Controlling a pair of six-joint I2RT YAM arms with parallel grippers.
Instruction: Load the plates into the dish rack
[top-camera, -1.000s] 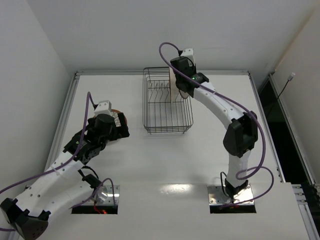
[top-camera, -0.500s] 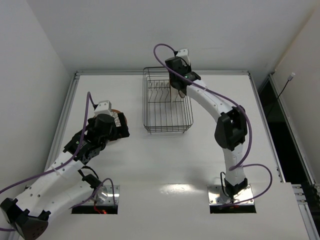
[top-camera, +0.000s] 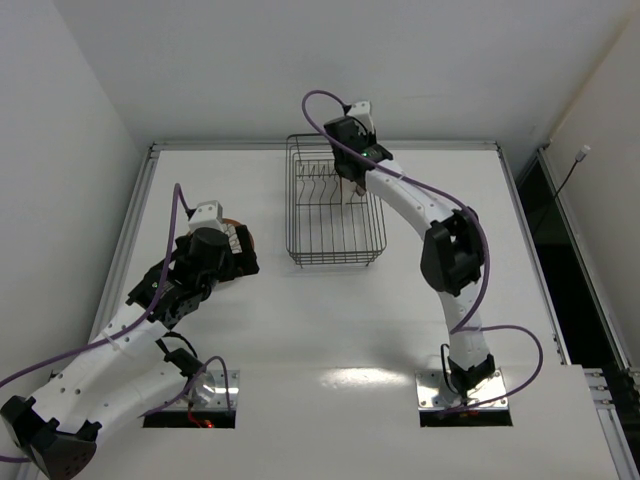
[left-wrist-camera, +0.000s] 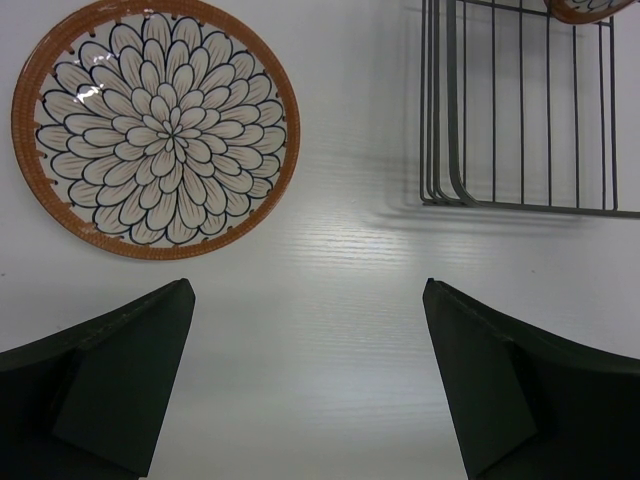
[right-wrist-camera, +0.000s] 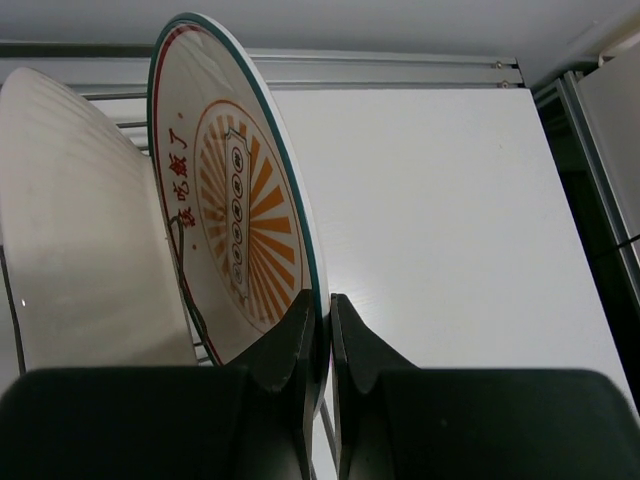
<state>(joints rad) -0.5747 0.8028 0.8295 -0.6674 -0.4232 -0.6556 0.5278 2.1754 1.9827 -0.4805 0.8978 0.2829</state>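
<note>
My right gripper (right-wrist-camera: 326, 310) is shut on the rim of the pale-rimmed plate (right-wrist-camera: 235, 215) with the orange centre medallion and holds it upright. Just left of it stands another plate (right-wrist-camera: 85, 230), its pale underside facing me. In the top view the right gripper (top-camera: 348, 180) is over the far end of the black wire dish rack (top-camera: 335, 250). A brown-rimmed floral plate (left-wrist-camera: 155, 125) lies flat on the table. My left gripper (left-wrist-camera: 308, 300) is open and empty, hovering near that plate, left of the rack (left-wrist-camera: 520, 110).
A brown plate rim (left-wrist-camera: 590, 8) shows inside the rack at the top right of the left wrist view. The table's back rail (right-wrist-camera: 400, 70) runs behind the rack. In the top view the left gripper (top-camera: 238, 250) hides most of the floral plate.
My right arm has swung left and farther over the rack's divider end with the plate in its grip. The left arm has not moved.
</note>
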